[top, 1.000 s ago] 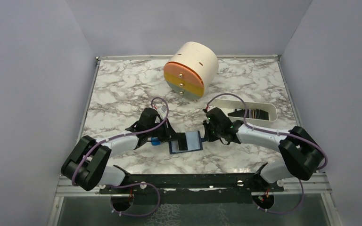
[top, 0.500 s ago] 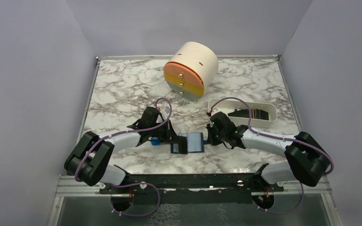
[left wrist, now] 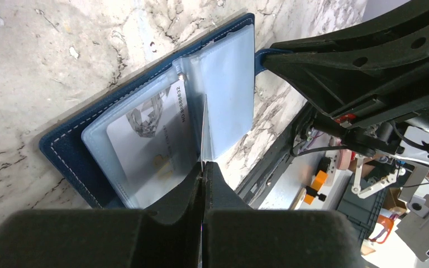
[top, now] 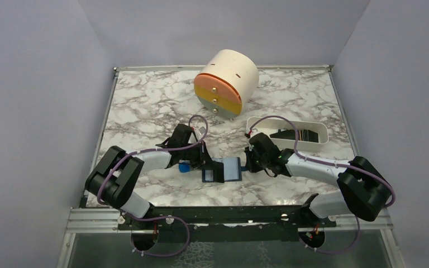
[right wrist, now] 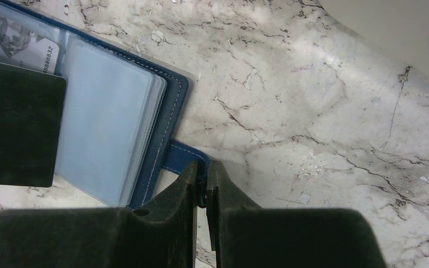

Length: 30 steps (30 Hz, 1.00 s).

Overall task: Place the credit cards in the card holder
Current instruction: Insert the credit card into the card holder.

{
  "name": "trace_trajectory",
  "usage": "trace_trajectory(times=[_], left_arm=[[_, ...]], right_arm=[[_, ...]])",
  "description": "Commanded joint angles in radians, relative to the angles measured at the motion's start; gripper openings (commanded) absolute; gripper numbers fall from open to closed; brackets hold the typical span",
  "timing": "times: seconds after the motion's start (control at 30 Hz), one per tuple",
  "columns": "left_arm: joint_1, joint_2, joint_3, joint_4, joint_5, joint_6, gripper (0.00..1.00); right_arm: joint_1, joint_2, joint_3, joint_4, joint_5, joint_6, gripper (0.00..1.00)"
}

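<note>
Open card holder (top: pixel 232 168) on marble table (top: pixel 145 106), near middle, both grippers on it.
Detail: left gripper (left wrist: pixel 203 167) pinched tight on a dark credit card (right wrist: pixel 17 123) over the holder's left half; pale card (left wrist: pixel 145 148) sits in a left sleeve. The right gripper (right wrist: pixel 203 174) is clamped on the snap tab (right wrist: pixel 183 157) at the holder's right edge.

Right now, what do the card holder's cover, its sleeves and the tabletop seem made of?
The card holder cover looks like leather or faux leather: matte navy, pale edge stitching. The sleeves look like clear plastic: glossy, see-through. The tabletop is marble-look, grey-veined; stone or laminate, unclear.
</note>
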Motion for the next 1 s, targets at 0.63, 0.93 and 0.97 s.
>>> trace_trajectory(times=[0.63,0.93,0.97], left_arm=[[0.009,0.090,0.089,-0.188,-0.080,0.073,0.00],[0.009,0.104,0.082,-0.162,-0.055,0.062,0.00],[0.009,0.118,0.088,-0.149,-0.038,0.066,0.00]], right_arm=[[0.008,-0.007,-0.022,0.037,-0.026,0.006,0.03],[0.007,-0.022,-0.033,0.044,-0.023,0.010,0.02],[0.006,-0.018,-0.034,0.046,-0.024,0.010,0.02]])
